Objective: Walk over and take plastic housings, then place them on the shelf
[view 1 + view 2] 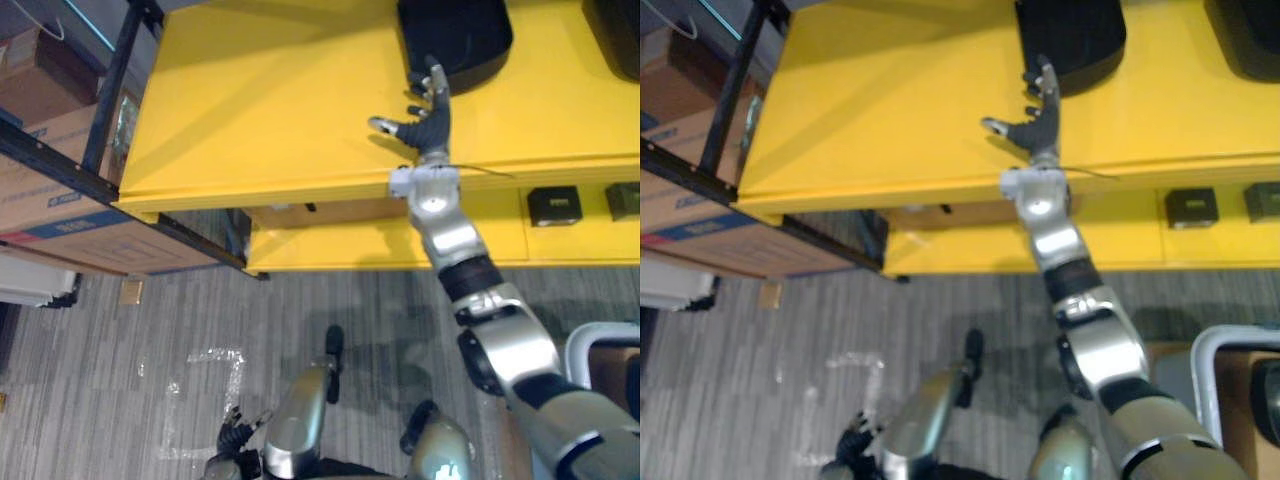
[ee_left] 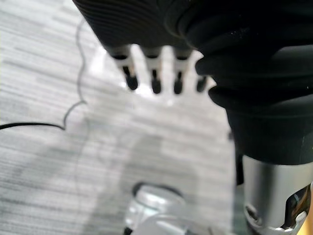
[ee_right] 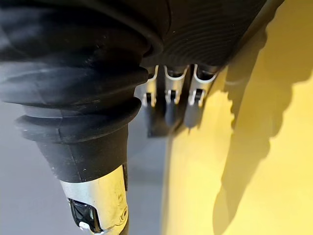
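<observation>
Hovering open right hand (image 1: 428,112) by rounded black plastic housing (image 1: 455,35) on yellow shelf (image 1: 260,100), perhaps touching. Probably handling light, stiff, slick; suiting a grip at its near rim. Dangling left hand (image 2: 154,81) slack, empty.

- The black housing (image 1: 455,35) on the yellow shelf (image 1: 250,110) is cut off by the top edge.
- A second dark shape (image 1: 618,30) at the corner is mostly out of frame.
- Two dark items (image 1: 553,205) on the lower shelf (image 1: 350,245) are too small to identify.

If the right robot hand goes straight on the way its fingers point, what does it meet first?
Likely the black plastic housing on the yellow shelf. The open right robot hand points at its near edge; whether it touches is unclear.
</observation>
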